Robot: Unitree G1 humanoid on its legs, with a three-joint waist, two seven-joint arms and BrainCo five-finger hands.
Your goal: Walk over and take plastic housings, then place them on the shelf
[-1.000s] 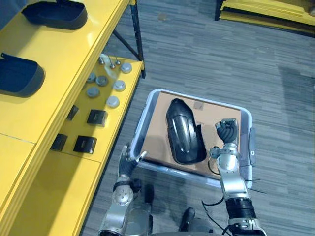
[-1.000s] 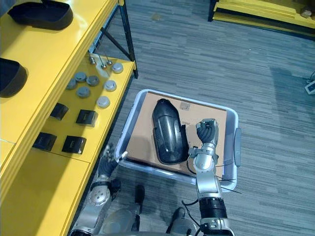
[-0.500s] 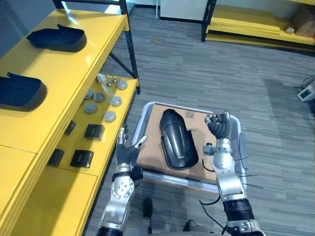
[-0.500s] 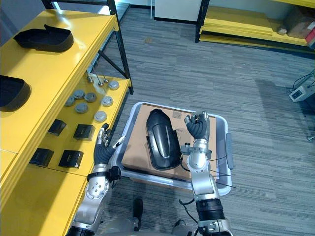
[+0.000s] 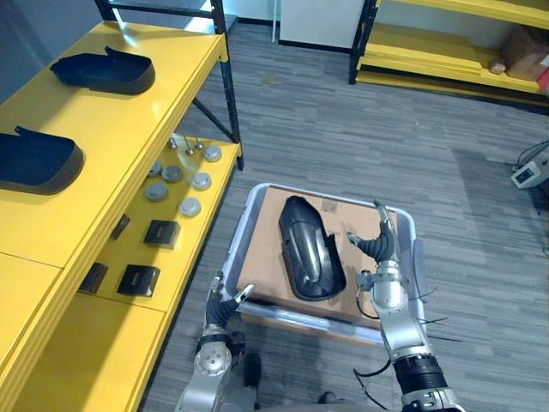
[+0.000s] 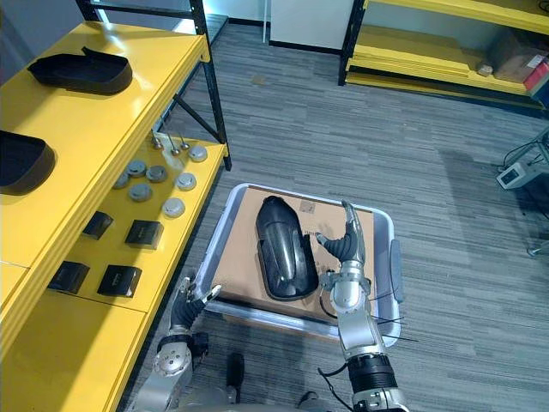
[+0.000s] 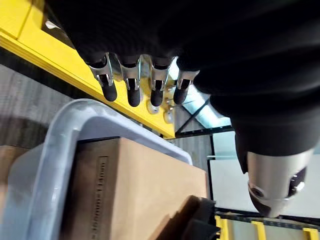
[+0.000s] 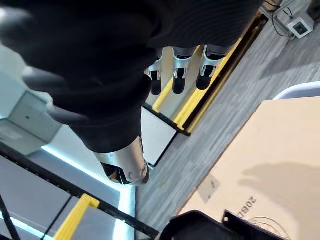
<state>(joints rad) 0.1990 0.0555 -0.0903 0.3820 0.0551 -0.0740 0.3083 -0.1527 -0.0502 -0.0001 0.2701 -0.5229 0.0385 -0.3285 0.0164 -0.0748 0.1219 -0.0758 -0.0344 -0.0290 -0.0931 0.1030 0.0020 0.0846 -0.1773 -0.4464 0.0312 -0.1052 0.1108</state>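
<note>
**Black housing in the tote, both robot hands empty**

Left eye view: glossy black, elongated plastic housing (image 5: 310,249) lying flat on a brown cardboard sheet (image 5: 262,253) inside a grey plastic tote (image 5: 243,232) on the floor. Right robot hand (image 5: 377,251) just beside the housing's right flank, spread wide, thumb turned toward the shell, holding nothing. Left robot hand (image 5: 223,305) by the tote's near-left corner, outside the rim, relaxed and empty. Two matching black housings (image 5: 103,70) already on the yellow metal shelf (image 5: 146,120).

Right eye view: same layout. Contact between right robot hand and housing impossible to tell.

Left wrist view: left robot hand straight and unclenched, hovering apart from the tote's rim.

Right wrist view: right robot hand extended, thumb apart, over the cardboard with the housing's dark edge close by.

Handling, as a judgement: probably light, hollow and stiff, with a smooth, curved, slippery back. Best taken across the narrow width, on both long rims near the middle, one robot hand per side.
</note>
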